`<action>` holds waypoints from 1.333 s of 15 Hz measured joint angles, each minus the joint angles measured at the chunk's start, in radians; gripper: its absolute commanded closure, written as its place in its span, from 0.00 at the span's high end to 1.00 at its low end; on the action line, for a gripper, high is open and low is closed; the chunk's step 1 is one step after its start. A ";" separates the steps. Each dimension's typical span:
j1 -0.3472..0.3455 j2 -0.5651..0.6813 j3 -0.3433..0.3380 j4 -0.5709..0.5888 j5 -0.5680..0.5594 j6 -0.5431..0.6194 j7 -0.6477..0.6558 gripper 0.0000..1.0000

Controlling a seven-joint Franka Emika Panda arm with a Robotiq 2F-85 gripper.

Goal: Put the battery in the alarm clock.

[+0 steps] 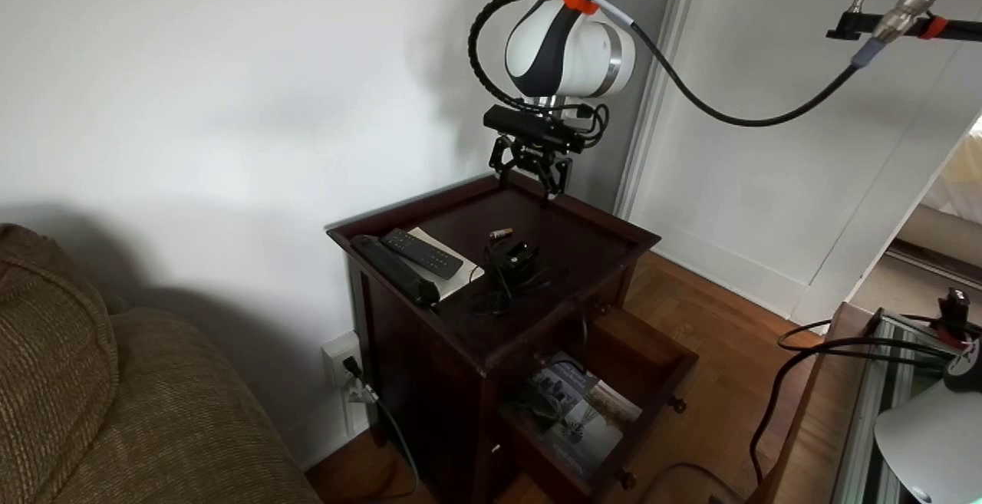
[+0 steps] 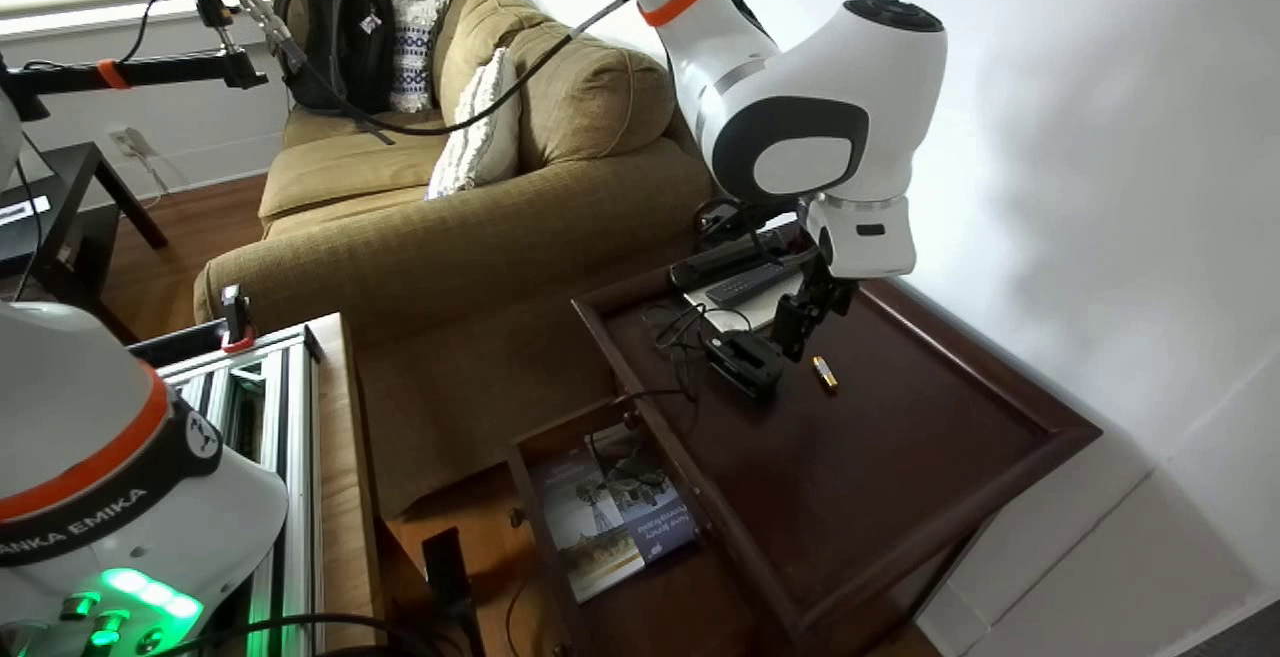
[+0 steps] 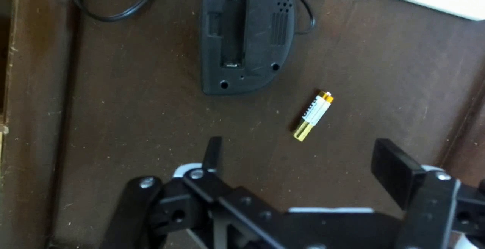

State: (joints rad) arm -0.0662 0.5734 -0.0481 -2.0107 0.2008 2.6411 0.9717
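Alarm clock (image 3: 257,36) partly outside wrist view

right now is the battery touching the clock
Apart. The wrist view, looking down, shows a strip of brown tabletop between the battery and the nearest edge of the clock.

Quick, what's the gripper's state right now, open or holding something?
Gripper: open, jaws apart, holding nothing; the battery lies on the tabletop.

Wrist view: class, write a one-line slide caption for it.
Open gripper above a dark tabletop, a loose battery lying near an alarm clock with its battery compartment uncovered.
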 measured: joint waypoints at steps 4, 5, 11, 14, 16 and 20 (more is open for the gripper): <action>0.016 0.086 -0.012 0.087 0.002 -0.015 0.001 1.00; 0.020 0.106 -0.015 0.105 0.003 -0.015 0.001 1.00; 0.039 0.197 -0.029 0.188 0.006 -0.015 0.009 0.74; 0.043 0.223 -0.030 0.210 0.011 -0.015 0.011 0.51; 0.043 0.236 -0.031 0.220 0.017 -0.015 0.011 0.84; 0.045 0.251 -0.030 0.234 0.031 -0.015 0.011 0.91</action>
State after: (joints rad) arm -0.0209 0.8247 -0.0781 -1.7764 0.2314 2.6259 0.9830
